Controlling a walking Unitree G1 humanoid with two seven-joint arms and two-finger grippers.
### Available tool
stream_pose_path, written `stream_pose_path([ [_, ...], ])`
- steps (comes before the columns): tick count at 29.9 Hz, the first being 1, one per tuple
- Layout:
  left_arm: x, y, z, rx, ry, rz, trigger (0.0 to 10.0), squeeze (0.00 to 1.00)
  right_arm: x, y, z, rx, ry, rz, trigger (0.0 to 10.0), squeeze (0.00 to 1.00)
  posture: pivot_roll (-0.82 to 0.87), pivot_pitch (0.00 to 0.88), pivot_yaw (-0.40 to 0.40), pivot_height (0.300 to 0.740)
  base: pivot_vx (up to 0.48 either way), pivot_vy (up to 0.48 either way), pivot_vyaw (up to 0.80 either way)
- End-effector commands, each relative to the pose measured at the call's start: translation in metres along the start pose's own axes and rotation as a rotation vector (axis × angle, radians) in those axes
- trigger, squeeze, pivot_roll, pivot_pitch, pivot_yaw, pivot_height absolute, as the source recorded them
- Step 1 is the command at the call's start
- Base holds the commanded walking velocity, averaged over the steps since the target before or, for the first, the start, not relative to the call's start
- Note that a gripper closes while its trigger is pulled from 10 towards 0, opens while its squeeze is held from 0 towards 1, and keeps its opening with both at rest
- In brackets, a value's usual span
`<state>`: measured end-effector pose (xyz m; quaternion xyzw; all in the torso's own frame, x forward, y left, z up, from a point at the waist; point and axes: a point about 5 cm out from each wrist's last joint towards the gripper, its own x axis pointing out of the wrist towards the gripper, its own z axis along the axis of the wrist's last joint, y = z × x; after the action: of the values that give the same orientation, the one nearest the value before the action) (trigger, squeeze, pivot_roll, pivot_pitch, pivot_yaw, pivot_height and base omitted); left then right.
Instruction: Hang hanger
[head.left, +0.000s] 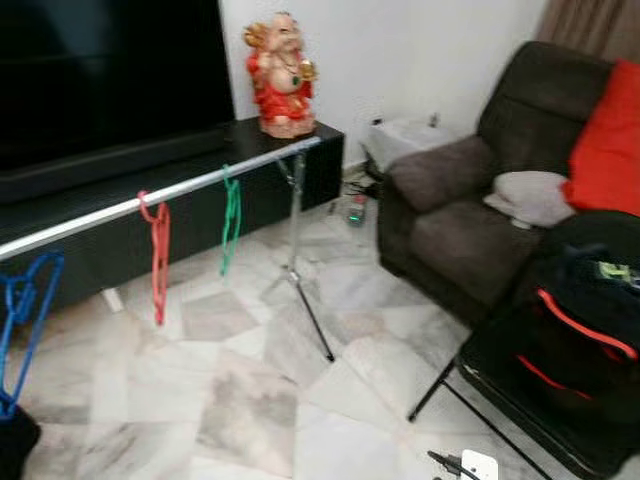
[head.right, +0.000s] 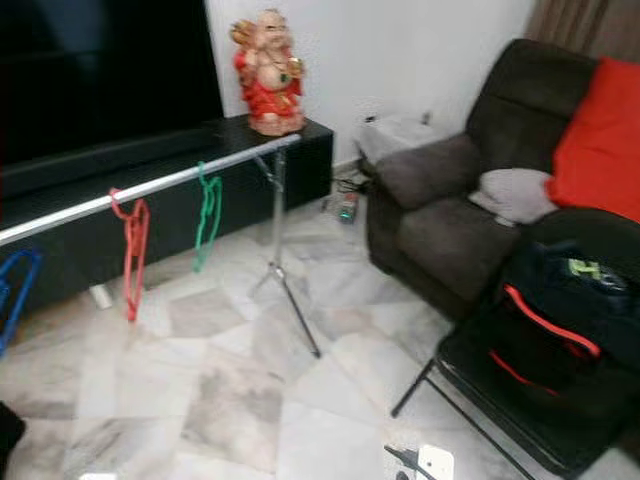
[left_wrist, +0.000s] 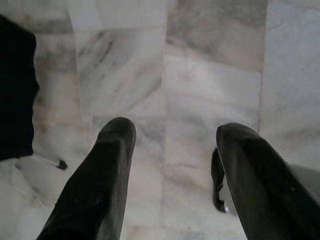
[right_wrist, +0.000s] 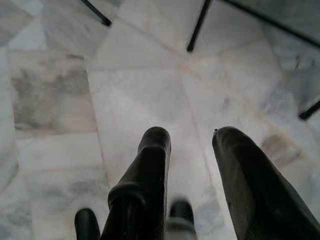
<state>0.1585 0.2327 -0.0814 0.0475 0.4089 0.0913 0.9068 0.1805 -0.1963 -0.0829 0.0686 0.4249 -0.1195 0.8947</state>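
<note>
A silver rail (head.left: 190, 190) on a tripod stand (head.left: 296, 250) runs across the room in front of the TV console. Three hangers hang on it: a blue one (head.left: 22, 320) at the left, a red one (head.left: 159, 250) in the middle and a green one (head.left: 231, 220) toward the stand. My left gripper (left_wrist: 172, 135) points down at the marble floor, open, with nothing between its fingers. My right gripper (right_wrist: 190, 137) also hangs over the floor, open and empty.
A black TV console (head.left: 250, 170) with a red figurine (head.left: 281, 72) stands behind the rail. To the right are a dark sofa (head.left: 470, 200) with a red cushion (head.left: 605, 150) and a black folding chair (head.left: 540, 380) holding a dark bag. A white part of my right gripper shows over the floor.
</note>
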Motion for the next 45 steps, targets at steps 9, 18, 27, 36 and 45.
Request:
stream_pose_path([
  [9,0.001,-0.003,0.005,-0.008,-0.017,-0.007,10.0,0.0,0.0,-0.004,0.001,0.018,0.007,-0.017,10.0,0.0,0.09,0.0,0.021,0.74,0.282,0.0,-0.74],
  [18,0.002,-0.004,0.006,-0.01,-0.023,-0.009,10.0,0.0,0.001,-0.003,0.003,0.027,0.002,-0.017,10.0,0.0,0.08,0.0,0.021,0.74,0.278,0.0,-0.77],
  [27,0.002,-0.005,0.006,-0.008,-0.024,-0.012,10.0,0.0,0.002,0.001,0.009,0.036,-0.023,-0.008,10.0,0.0,0.08,0.0,0.022,0.74,0.169,0.0,-0.77],
  [36,0.001,-0.008,0.003,-0.003,-0.011,-0.019,10.0,0.0,0.004,0.006,0.034,0.057,-0.153,-0.008,10.0,0.0,0.07,0.0,0.019,0.74,0.0,0.0,-0.16],
  [45,0.0,-0.008,-0.001,-0.005,-0.001,-0.016,10.0,0.0,0.0,0.007,0.065,-0.046,-0.384,-0.025,10.0,0.0,0.06,0.0,0.004,0.74,0.0,0.0,0.0],
])
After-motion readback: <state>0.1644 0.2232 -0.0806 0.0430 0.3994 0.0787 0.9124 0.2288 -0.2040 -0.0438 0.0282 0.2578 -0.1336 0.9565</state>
